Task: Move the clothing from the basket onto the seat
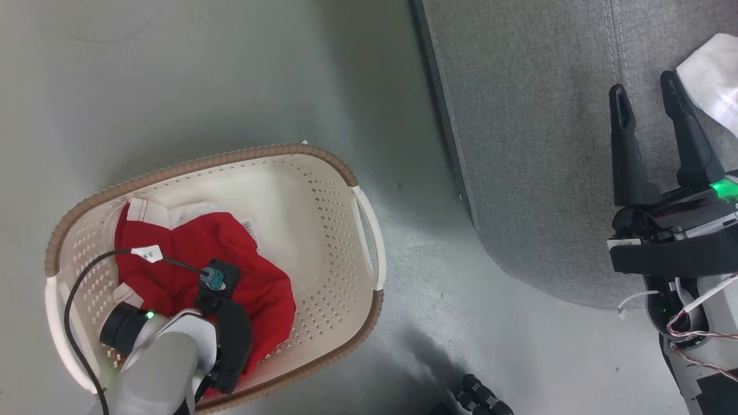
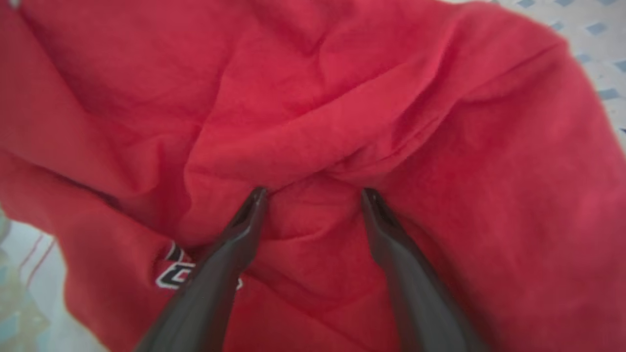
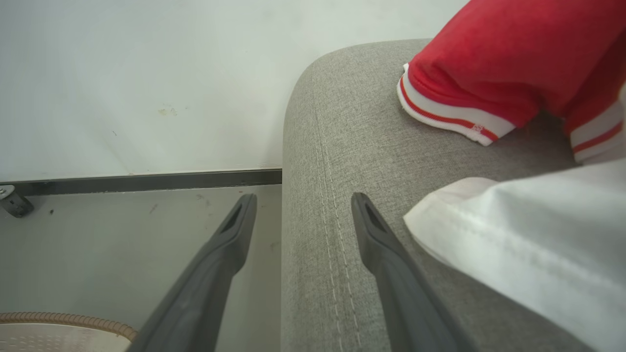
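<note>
The beige basket [image 1: 340, 230] sits on the grey floor [image 1: 173, 75], near the big grey seat [image 1: 536, 144] and to its left. A crumpled red garment [image 1: 259, 282] lies inside the basket, with a white edge showing at its far end. The left fingers [image 2: 230, 244] are down in the basket, spread apart. Their 2 tips press into the red cloth with a raised fold between them, not pinched. The right fingers [image 1: 627, 155] hang by the seat's edge, spread and empty. Just beside them on the seat lie a white garment [image 1: 712, 75] and another red piece with white striped cuffs [image 3: 489, 58].
</note>
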Robot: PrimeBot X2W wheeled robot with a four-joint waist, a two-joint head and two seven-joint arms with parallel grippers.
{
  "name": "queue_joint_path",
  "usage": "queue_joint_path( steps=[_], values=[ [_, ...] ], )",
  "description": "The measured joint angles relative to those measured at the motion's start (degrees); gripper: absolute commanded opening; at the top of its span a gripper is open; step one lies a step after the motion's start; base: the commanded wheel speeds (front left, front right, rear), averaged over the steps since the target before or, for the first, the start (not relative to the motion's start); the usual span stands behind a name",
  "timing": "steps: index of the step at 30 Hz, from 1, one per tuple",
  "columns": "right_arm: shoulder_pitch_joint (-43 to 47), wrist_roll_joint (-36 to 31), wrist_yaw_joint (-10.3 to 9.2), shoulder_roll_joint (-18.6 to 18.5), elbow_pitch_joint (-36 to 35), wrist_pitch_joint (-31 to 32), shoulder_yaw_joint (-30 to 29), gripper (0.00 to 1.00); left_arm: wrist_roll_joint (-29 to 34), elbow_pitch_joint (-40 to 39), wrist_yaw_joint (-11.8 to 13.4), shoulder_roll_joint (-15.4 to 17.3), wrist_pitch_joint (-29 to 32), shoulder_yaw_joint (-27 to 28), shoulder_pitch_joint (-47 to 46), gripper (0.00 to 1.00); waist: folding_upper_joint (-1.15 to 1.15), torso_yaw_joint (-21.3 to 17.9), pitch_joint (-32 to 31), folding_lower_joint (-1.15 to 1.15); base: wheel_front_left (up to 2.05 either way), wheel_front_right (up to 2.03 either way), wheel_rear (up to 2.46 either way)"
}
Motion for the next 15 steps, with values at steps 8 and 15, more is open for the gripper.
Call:
queue_joint_path(
  steps=[8, 15],
  values=[
    [-0.6, 0.0, 0.00, 0.0, 0.4, 0.0, 0.1, 1.00, 0.2, 1.9, -0.1, -0.3, 1.2, -0.3, 0.0, 0.00, 0.00, -0.3, 0.1, 0.00, 0.00, 0.00, 0.00],
    [-1.1, 0.0, 0.00, 0.0, 1.3, 0.0, 0.2, 1.00, -0.3, 1.9, -0.1, -0.3, -0.9, 0.0, -0.3, 0.00, 0.00, -0.3, -0.7, 0.00, 0.00, 0.00, 0.00]
  ],
)
